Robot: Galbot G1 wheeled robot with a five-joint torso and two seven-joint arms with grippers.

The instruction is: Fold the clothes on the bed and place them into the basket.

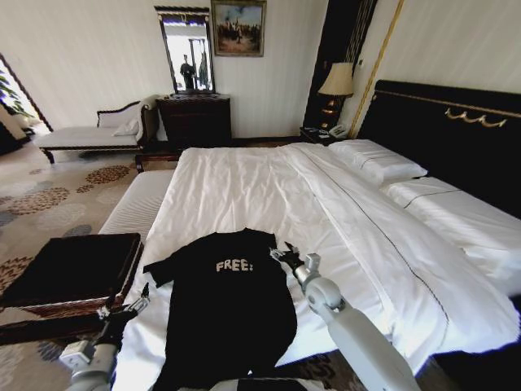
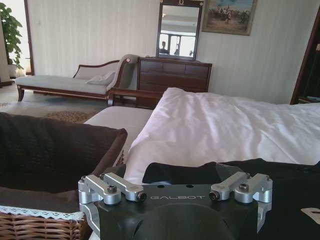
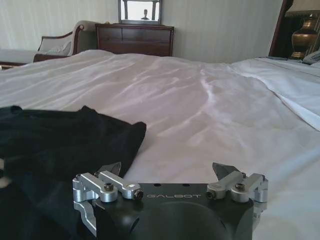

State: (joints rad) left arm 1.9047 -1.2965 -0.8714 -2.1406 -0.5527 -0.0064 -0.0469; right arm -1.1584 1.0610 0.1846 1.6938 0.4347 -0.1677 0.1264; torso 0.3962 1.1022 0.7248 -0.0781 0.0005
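The black "FREE!" T-shirt (image 1: 224,309) lies flat at the foot of the bed (image 1: 244,187), its right sleeve folded in. I have my right gripper (image 1: 286,257), jaws spread, beside its right sleeve; my left gripper (image 1: 134,307), also spread, flanks the left sleeve's cuff near the wicker basket (image 1: 73,273), ready for a fold.

The T-shirt (image 1: 224,314) is black, with white "FREE!" letters across the chest. The bed (image 1: 269,204) has a plain white duvet and white pillows (image 1: 376,160), and its headboard (image 1: 456,134) is black with a gold trim line and a gold curl. The basket (image 2: 37,227) is brown woven wicker with a black cloth top and a white lace edge. The carpet (image 1: 49,195) is pale beige with brown round flower patterns. The chest of drawers (image 2: 172,80) is dark brown wood. The walls (image 1: 89,49) are cream with fine upright stripes.
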